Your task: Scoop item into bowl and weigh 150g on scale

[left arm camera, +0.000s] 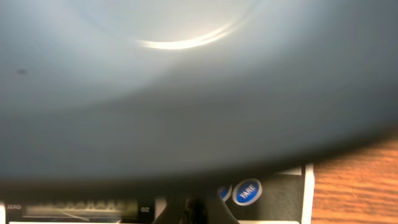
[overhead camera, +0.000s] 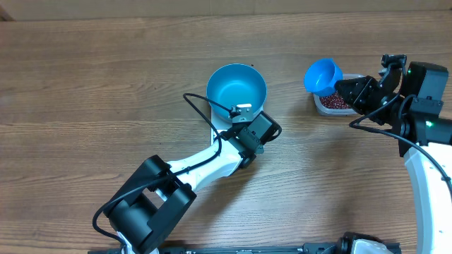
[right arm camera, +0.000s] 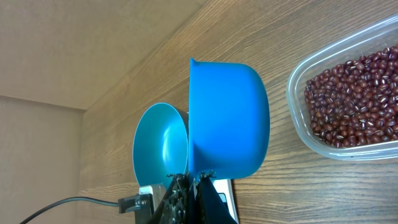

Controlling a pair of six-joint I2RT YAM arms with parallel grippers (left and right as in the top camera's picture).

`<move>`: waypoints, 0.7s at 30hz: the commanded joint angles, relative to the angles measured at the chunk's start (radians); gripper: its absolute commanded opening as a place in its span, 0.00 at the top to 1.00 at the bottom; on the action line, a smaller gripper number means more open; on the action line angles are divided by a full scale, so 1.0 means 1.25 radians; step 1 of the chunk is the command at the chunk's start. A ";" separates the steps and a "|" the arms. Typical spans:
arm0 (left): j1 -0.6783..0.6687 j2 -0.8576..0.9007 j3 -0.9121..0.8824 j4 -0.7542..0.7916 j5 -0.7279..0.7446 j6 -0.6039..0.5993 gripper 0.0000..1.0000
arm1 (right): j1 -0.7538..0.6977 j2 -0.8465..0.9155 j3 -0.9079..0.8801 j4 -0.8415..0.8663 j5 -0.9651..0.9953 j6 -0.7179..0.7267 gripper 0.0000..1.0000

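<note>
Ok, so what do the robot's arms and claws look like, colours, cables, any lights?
Both arms have white links with boxy black joint housings. The left arm carries a black cable looping toward the black left claw. The right arm shows black cables and small green lights behind the black right claw.

Overhead view: the bowl (overhead camera: 236, 88) sits at centre frame on the scale (overhead camera: 217, 121), whose edge shows at the bowl's lower left. The tub (overhead camera: 318, 106) lies right of centre, well apart from the bowl, with the beans (overhead camera: 336, 103) in it. The scoop (overhead camera: 323, 75) overlaps the tub's upper-left corner.
</note>
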 commanded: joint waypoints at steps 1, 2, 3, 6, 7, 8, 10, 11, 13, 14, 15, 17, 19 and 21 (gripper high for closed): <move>-0.027 -0.014 0.032 -0.006 0.007 0.090 0.96 | -0.002 -0.020 0.017 0.006 0.002 -0.003 0.96; -0.033 -0.029 0.035 -0.009 0.006 0.098 0.96 | -0.002 -0.020 0.017 0.005 0.002 -0.003 0.96; -0.038 -0.046 0.037 -0.011 0.005 0.105 0.96 | -0.002 -0.020 0.017 0.005 0.002 -0.002 0.96; -0.045 -0.094 0.037 -0.021 0.004 0.107 0.96 | -0.002 -0.020 0.017 0.005 0.002 -0.001 0.96; -0.045 -0.114 0.037 -0.030 0.007 0.107 0.96 | -0.002 -0.020 0.017 0.005 0.002 0.000 0.96; -0.045 -0.132 0.037 -0.042 0.008 0.107 0.96 | -0.002 -0.020 0.017 0.005 0.002 -0.001 0.96; -0.045 -0.172 0.037 -0.067 0.011 0.107 0.96 | -0.002 -0.020 0.017 0.005 0.002 -0.001 0.96; -0.045 -0.197 0.037 -0.081 0.013 0.107 0.96 | -0.002 -0.020 0.017 0.005 0.002 -0.001 0.96; -0.045 -0.244 0.037 -0.100 0.013 0.107 0.96 | -0.002 -0.020 0.017 0.004 0.002 -0.001 0.96; -0.045 -0.267 0.037 -0.107 0.019 0.108 0.96 | -0.002 -0.020 0.017 0.003 0.002 -0.001 0.96; -0.045 -0.290 0.037 -0.111 0.022 0.108 0.96 | -0.002 -0.020 0.017 0.002 0.002 -0.001 0.96; -0.045 -0.338 0.037 -0.121 0.025 0.108 0.96 | -0.002 -0.020 0.017 -0.002 0.002 -0.001 0.96; -0.045 -0.380 0.037 -0.130 0.025 0.108 0.96 | -0.002 -0.020 0.017 -0.009 0.002 -0.002 0.96; -0.041 -0.418 0.037 -0.148 0.025 0.109 0.96 | -0.002 -0.020 0.017 -0.016 0.001 -0.004 0.96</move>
